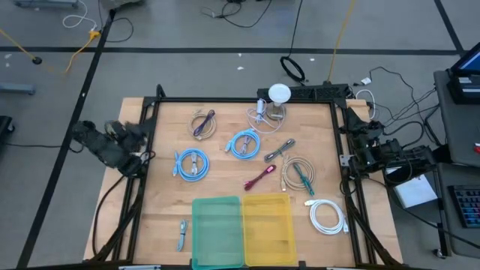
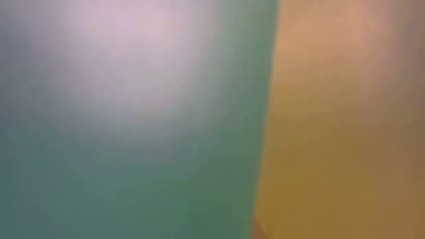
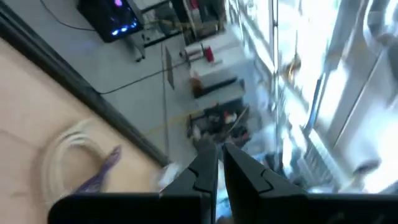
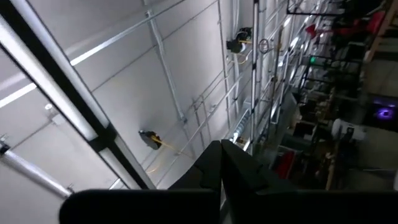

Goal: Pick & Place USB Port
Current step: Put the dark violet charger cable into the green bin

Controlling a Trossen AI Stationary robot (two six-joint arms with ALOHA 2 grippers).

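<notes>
Several cables lie on the wooden table (image 1: pixel 225 187): a purple-and-white coil (image 1: pixel 202 124) (image 3: pixel 87 165), two blue coils (image 1: pixel 244 144) (image 1: pixel 191 163), a red cable (image 1: pixel 260 178), a grey adapter cable (image 1: pixel 279 150), a teal-and-white coil (image 1: pixel 298 174), a white coil (image 1: pixel 327 216) and a small grey plug (image 1: pixel 182 234). My left arm (image 1: pixel 112 146) is folded at the table's left edge, its gripper (image 3: pixel 221 167) shut and empty. My right arm (image 1: pixel 379 154) is folded at the right edge, its gripper (image 4: pixel 222 158) shut, pointing up at the ceiling.
A green bin (image 1: pixel 217 229) and a yellow bin (image 1: pixel 268 225) stand side by side at the near edge and fill the low view (image 2: pixel 133 119) (image 2: pixel 345 119). A white round-topped object (image 1: pixel 279 94) stands at the far edge. A black frame (image 1: pixel 247 100) borders the table.
</notes>
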